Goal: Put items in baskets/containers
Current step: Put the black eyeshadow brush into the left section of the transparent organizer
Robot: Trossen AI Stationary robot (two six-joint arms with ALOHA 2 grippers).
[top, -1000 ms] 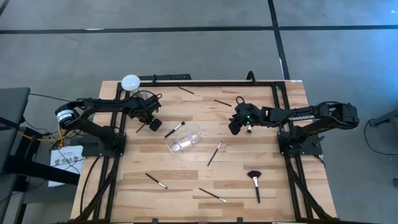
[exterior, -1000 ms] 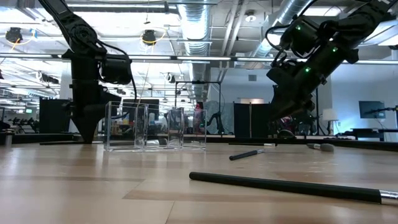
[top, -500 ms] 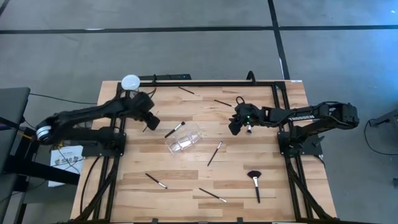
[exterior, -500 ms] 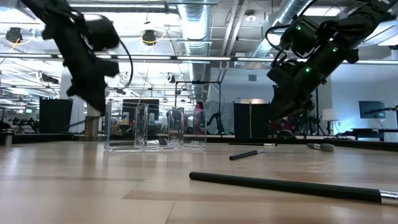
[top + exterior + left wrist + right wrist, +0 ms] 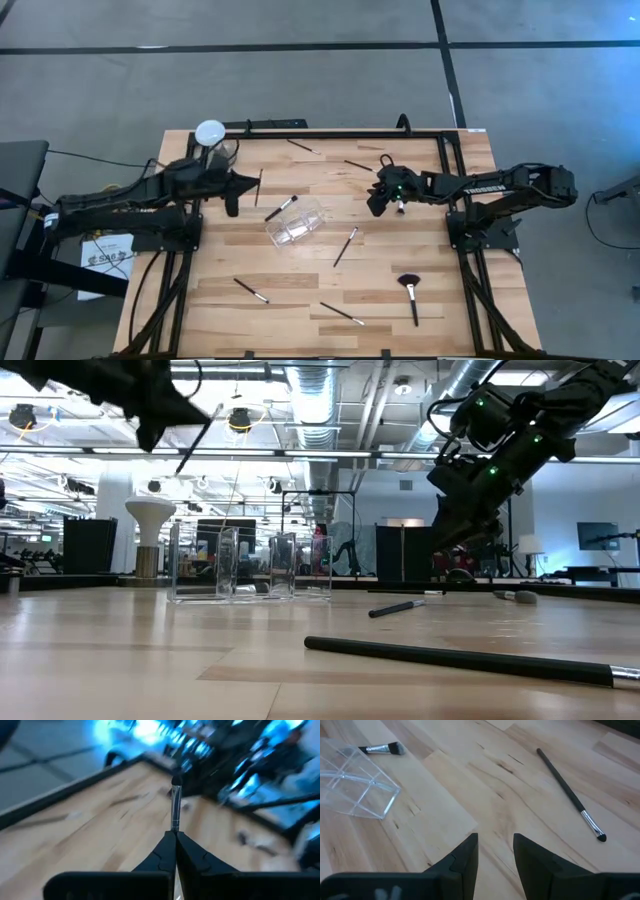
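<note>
High view: left pincer [image 5: 247, 182] clamps a brush [image 5: 259, 186] near the clear cup [image 5: 297, 222]; right pincer [image 5: 378, 204] hangs open.

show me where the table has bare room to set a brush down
Free patches: the left side between the clear cup and the table's left edge, and the right-front corner past the fan brush. It is crowded around the cup, with brushes on either side, and along the far edge.

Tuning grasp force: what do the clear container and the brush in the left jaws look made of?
Clear container: transparent, glossy, sharp-edged inner dividers; acrylic or glass, can't tell which. Brush pinched in the left gripper: shiny silvery ferrule, likely metal, with a dark tip; dark handle sticking out past the jaws.
</note>
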